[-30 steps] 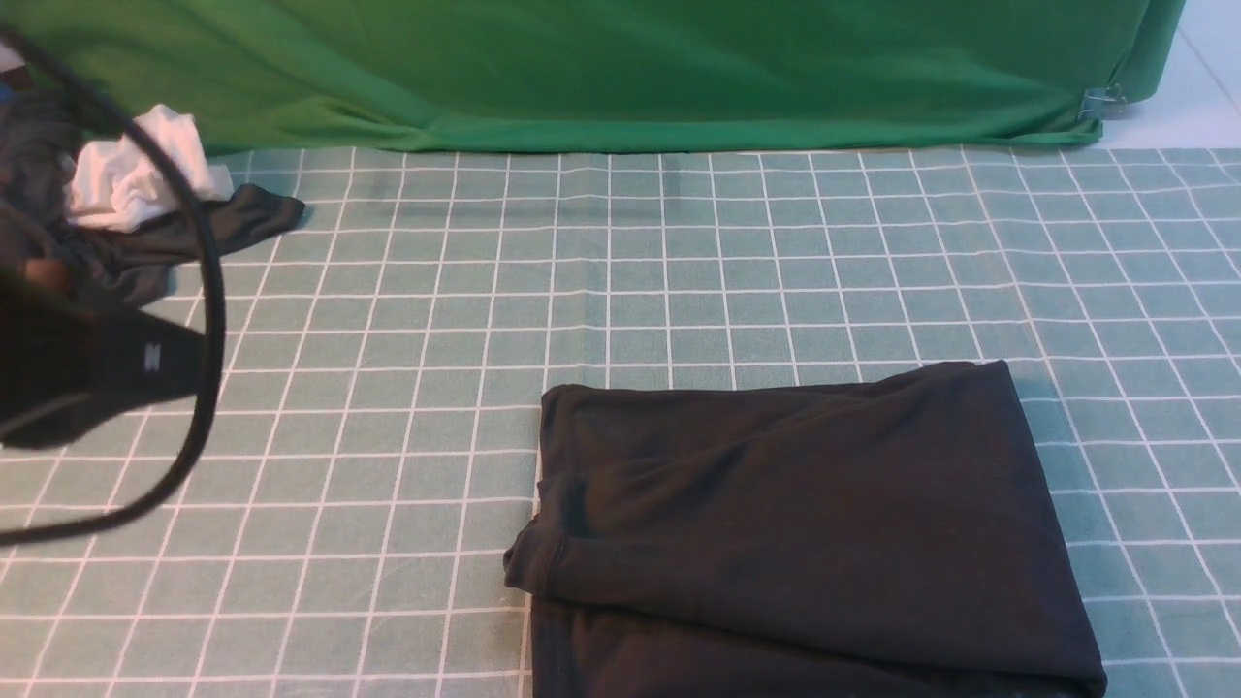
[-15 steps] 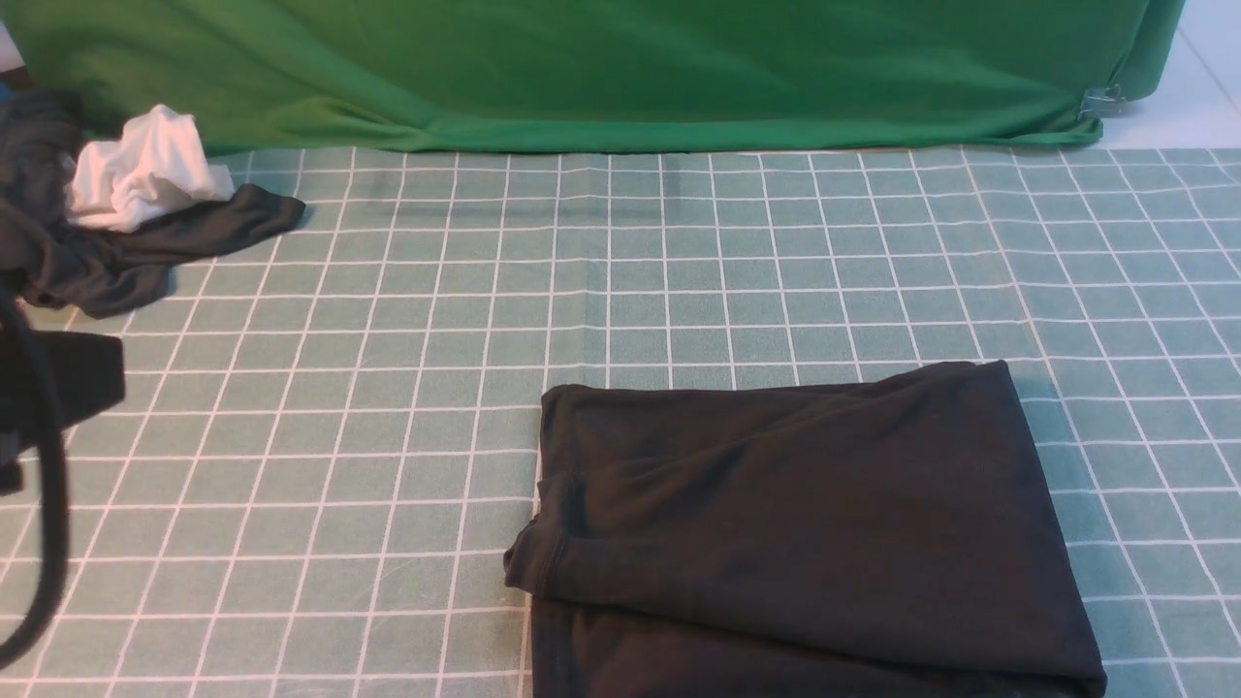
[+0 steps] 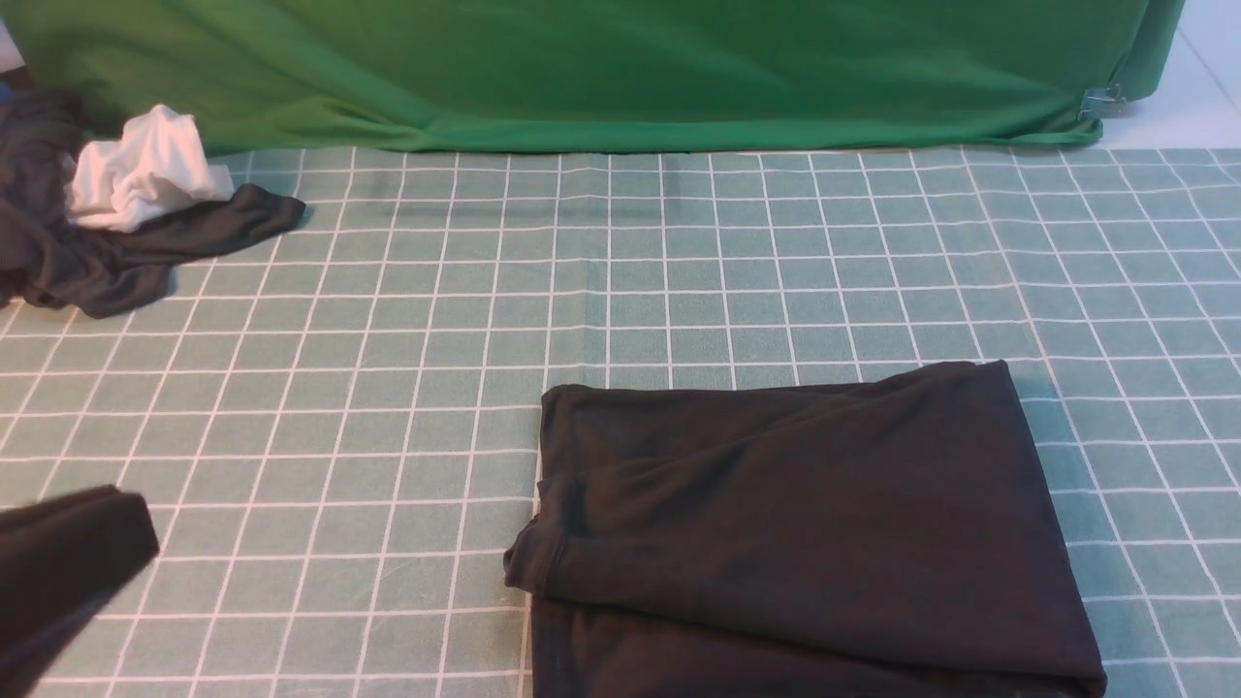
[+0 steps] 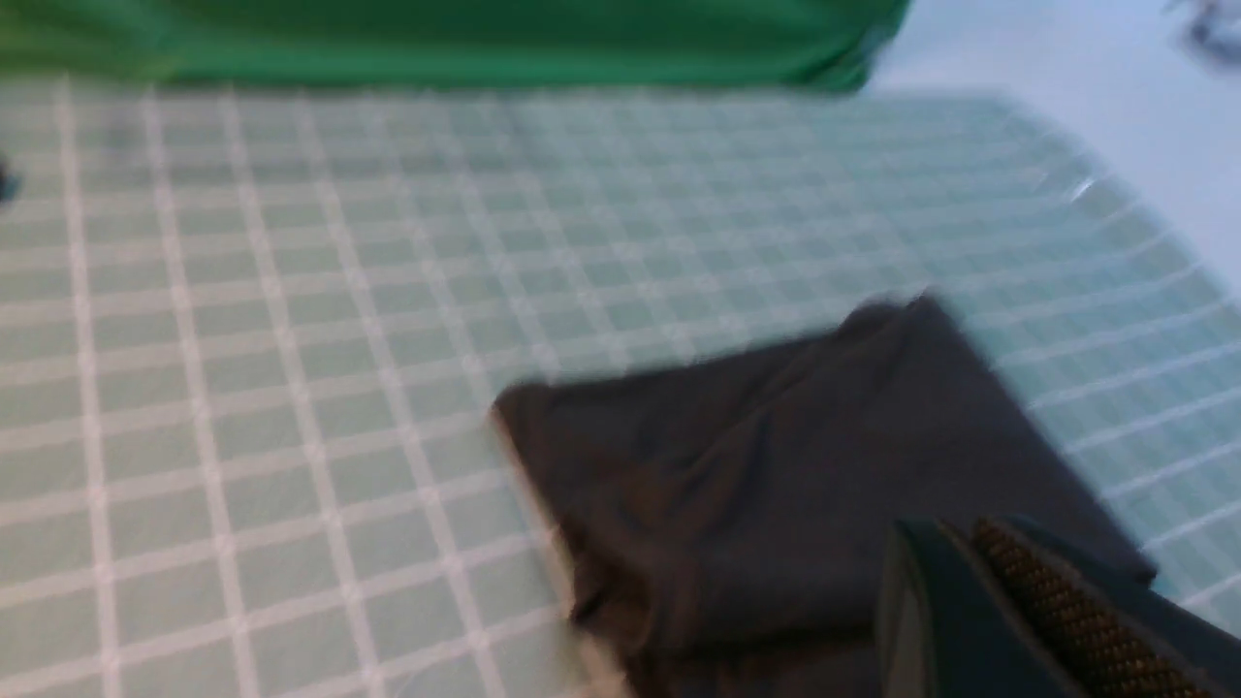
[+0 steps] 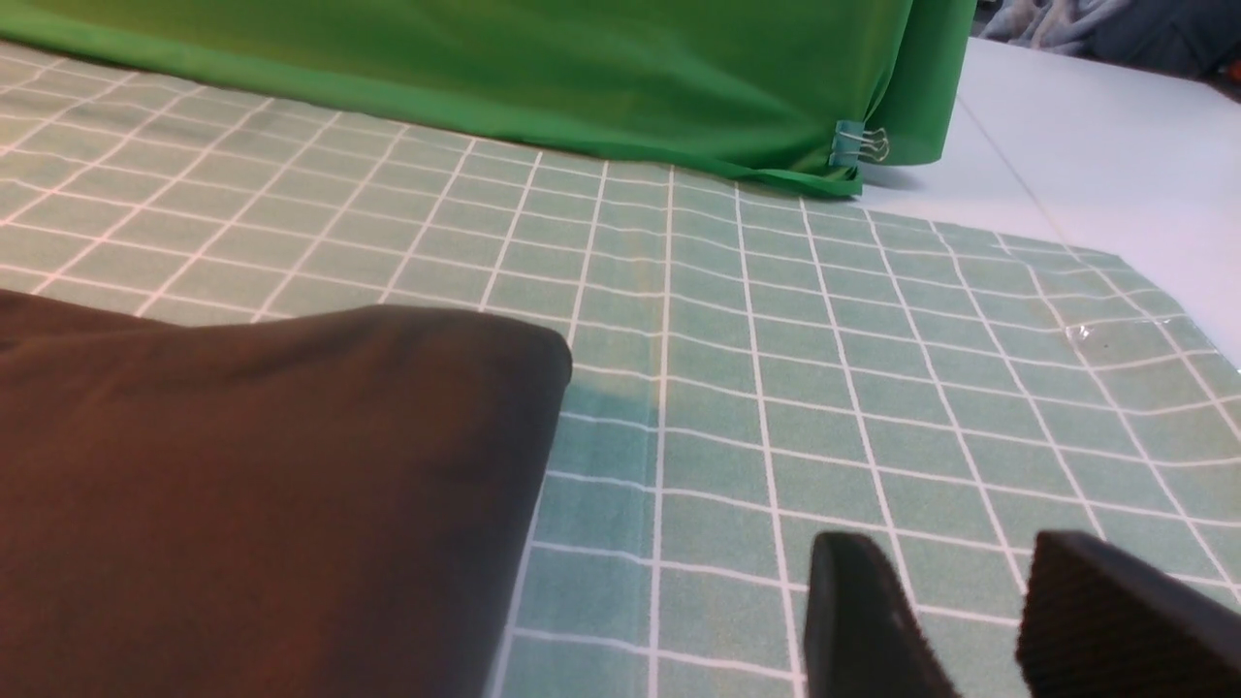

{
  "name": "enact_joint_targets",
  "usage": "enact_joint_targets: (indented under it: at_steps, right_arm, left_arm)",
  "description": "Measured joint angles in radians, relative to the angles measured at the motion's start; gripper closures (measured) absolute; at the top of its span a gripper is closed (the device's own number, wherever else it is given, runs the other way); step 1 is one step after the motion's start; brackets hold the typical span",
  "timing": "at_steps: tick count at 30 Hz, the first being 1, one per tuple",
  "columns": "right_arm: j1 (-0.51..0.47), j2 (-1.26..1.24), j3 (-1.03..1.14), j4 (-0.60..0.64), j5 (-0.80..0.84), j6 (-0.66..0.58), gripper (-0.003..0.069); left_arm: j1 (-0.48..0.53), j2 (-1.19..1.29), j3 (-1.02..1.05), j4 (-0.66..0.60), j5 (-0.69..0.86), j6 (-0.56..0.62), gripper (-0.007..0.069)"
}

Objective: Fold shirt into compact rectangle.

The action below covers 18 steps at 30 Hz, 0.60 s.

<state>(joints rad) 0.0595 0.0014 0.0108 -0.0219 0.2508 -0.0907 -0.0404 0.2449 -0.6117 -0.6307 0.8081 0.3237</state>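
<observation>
Shirt folded, lying near-centre on grid cloth.
L gripper jaws pressed together, empty, hovering well left of shirt; R gripper jaws apart w/ nothing between, just beside shirt. Grey garment + white cloth bunched far left.

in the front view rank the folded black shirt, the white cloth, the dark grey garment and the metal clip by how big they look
1. Shirt, by far the largest.
2. Dark grey garment, partly cut off and farther away, so its true size is unsure.
3. White cloth.
4. Metal clip, tiny.
</observation>
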Motion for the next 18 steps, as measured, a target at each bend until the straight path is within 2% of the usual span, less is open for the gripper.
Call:
enact_joint_targets:
  at_steps: [5,15,18]
  right_arm:
    - [0.0,0.0,0.0,0.0,0.0,0.0,0.0415]
    - [0.0,0.0,0.0,0.0,0.0,0.0,0.0415]
    - [0.0,0.0,0.0,0.0,0.0,0.0,0.0415]
  left_arm:
    - [0.0,-0.2,0.189,-0.046,-0.26,0.024,0.0612]
    - [0.0,-0.248,0.304,-0.023,-0.313,0.03,0.0612]
    - [0.0,-0.248,0.318,0.054,-0.33,0.047,0.0612]
